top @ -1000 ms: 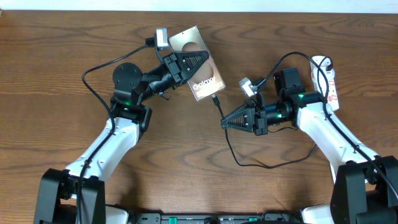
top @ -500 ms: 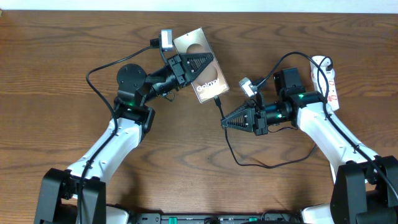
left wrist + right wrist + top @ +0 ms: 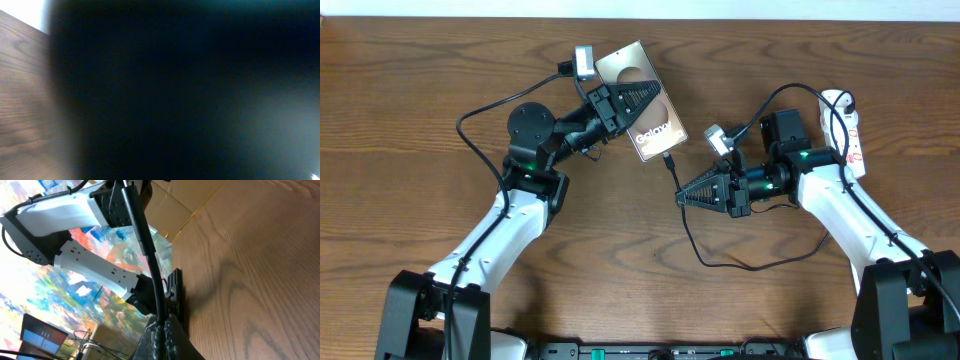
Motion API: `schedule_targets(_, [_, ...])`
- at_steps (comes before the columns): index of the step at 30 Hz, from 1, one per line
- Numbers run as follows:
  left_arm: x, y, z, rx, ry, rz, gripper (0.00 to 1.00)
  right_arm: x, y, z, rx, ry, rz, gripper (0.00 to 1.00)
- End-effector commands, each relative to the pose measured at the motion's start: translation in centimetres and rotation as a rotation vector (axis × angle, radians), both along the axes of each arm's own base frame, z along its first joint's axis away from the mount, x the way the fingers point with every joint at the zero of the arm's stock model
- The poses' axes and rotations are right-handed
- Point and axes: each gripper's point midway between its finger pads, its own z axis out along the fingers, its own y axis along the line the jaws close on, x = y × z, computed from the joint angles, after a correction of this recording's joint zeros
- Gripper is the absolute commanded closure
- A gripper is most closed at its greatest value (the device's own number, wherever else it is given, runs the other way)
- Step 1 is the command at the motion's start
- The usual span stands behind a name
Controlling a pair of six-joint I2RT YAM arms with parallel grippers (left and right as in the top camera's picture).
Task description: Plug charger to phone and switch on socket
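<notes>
Phone [image 3: 623, 68] clamped in left gripper [image 3: 655, 94]; left wrist view mostly dark blur, probably phone face. Right gripper [image 3: 682, 198] pinched on charger [image 3: 672, 172], its tip just beside phone lower edge.

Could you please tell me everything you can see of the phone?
The phone is a flat rectangular slab with a glossy bronze-brown face, an oval mark and white "Galaxy" lettering. It is angled diagonally over the wooden table, with the left gripper clamped across its middle. The black tip of the charger reaches its lower end; whether it is plugged in is unclear.
</notes>
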Motion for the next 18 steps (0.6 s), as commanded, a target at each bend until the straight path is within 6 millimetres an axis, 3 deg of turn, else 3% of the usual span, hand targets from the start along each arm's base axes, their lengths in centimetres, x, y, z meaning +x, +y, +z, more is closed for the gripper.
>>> schedule_targets(1, [-0.51, 0.18, 2.25, -0.021, -0.056, 0.003, 0.93, -0.41, 0.12, 0.74, 0.024, -0.001, 0.014, 0.99])
schedule_targets(18, [-0.64, 0.76, 2.09, -0.009, -0.06, -0.02, 0.92, -0.41, 0.12, 0.75, 0.024, -0.002, 0.014, 0.99])
